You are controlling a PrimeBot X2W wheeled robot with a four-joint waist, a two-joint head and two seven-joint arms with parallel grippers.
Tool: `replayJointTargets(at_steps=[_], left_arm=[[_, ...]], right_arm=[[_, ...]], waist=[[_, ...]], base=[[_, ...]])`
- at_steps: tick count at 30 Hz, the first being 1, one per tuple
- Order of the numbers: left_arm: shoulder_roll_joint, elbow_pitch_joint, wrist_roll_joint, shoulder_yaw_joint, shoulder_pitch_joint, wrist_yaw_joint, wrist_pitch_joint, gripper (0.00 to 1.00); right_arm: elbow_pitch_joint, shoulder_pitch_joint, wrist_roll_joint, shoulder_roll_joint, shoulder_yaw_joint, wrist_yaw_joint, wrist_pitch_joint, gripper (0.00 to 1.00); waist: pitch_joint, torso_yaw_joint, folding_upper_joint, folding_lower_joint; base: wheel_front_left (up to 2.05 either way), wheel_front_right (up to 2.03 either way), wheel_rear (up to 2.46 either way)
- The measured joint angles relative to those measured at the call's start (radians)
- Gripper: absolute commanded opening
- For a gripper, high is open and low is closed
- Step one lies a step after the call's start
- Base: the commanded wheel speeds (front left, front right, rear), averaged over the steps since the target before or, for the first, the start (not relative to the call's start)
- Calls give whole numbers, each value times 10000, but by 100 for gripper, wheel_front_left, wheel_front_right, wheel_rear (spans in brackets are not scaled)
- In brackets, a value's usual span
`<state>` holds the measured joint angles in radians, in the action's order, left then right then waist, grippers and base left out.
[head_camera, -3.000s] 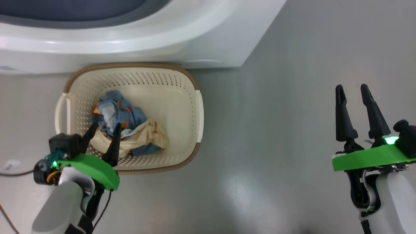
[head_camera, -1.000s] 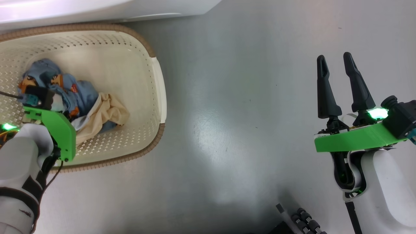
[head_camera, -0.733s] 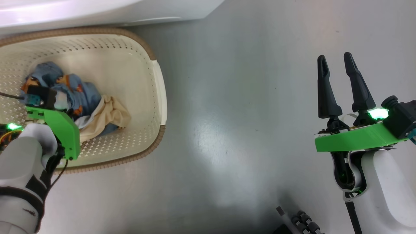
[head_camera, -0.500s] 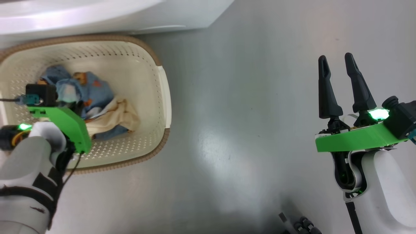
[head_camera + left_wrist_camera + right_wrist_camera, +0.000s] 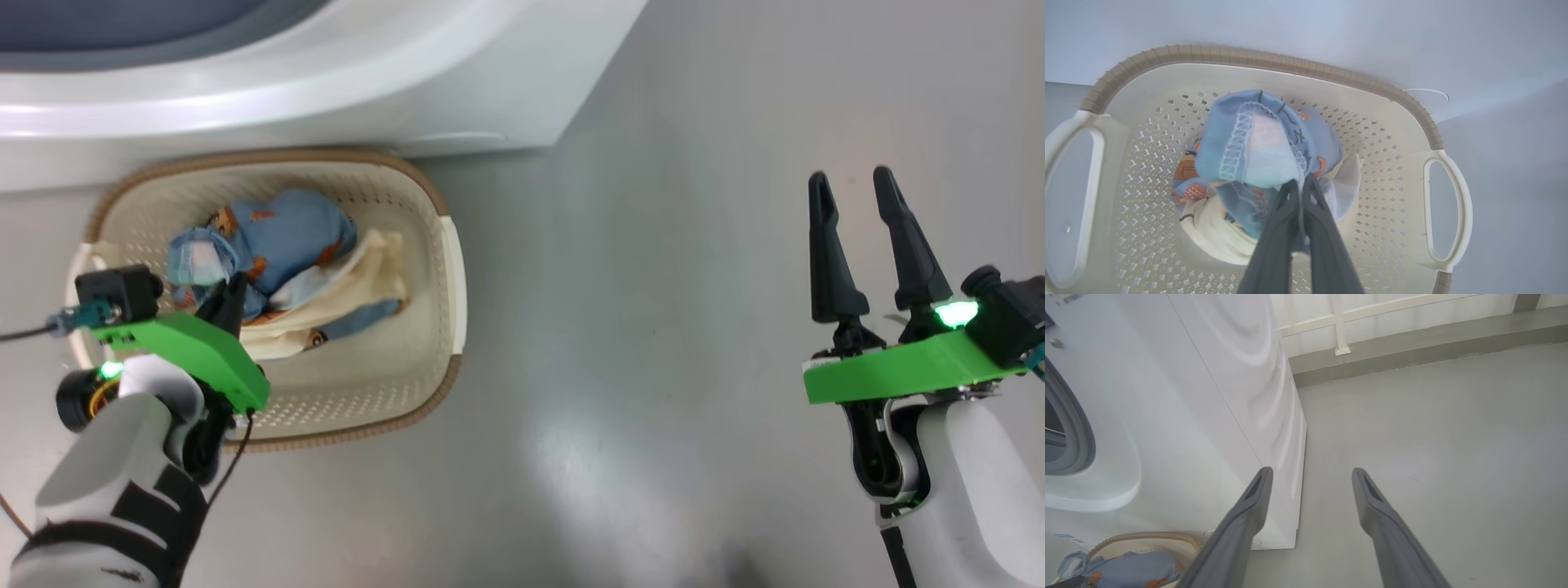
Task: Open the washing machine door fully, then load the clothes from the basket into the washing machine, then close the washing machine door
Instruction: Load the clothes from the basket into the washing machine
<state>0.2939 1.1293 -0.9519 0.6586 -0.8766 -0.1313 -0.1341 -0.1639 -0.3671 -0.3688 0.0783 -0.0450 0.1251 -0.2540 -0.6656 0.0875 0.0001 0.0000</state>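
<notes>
One bundle of clothes (image 5: 1257,139), blue bear print with a cream piece, pinched in the closed left claw (image 5: 1300,184), still inside the basket (image 5: 451,269), basket on the floor (image 5: 653,327) just before the washing machine (image 5: 367,90), right claw (image 5: 849,175) spread wide, empty.

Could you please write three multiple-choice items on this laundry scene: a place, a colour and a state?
1. The basket stands: A) on the floor before the washing machine; B) on top of it; C) inside its drum.
2. The basket's rim is: A) red; B) brown; C) black.
3. The left hand is: A) open above the floor; B) open in the basket; C) shut on the clothes.
Answers: 1 A, it sits at the machine's foot; 2 B, a brown band; 3 C, it pinches blue fabric.
</notes>
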Motion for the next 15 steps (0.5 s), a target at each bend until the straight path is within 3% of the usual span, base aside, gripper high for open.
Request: replayJointTargets(at_steps=[15], left_arm=[[96,-1137,-1235,671,1443,0,-1051,0]], right_arm=[[-401,1041,-98,284,-4,0,2,100]], waist=[[1931,-404,0,0]], base=[[0,0,0]])
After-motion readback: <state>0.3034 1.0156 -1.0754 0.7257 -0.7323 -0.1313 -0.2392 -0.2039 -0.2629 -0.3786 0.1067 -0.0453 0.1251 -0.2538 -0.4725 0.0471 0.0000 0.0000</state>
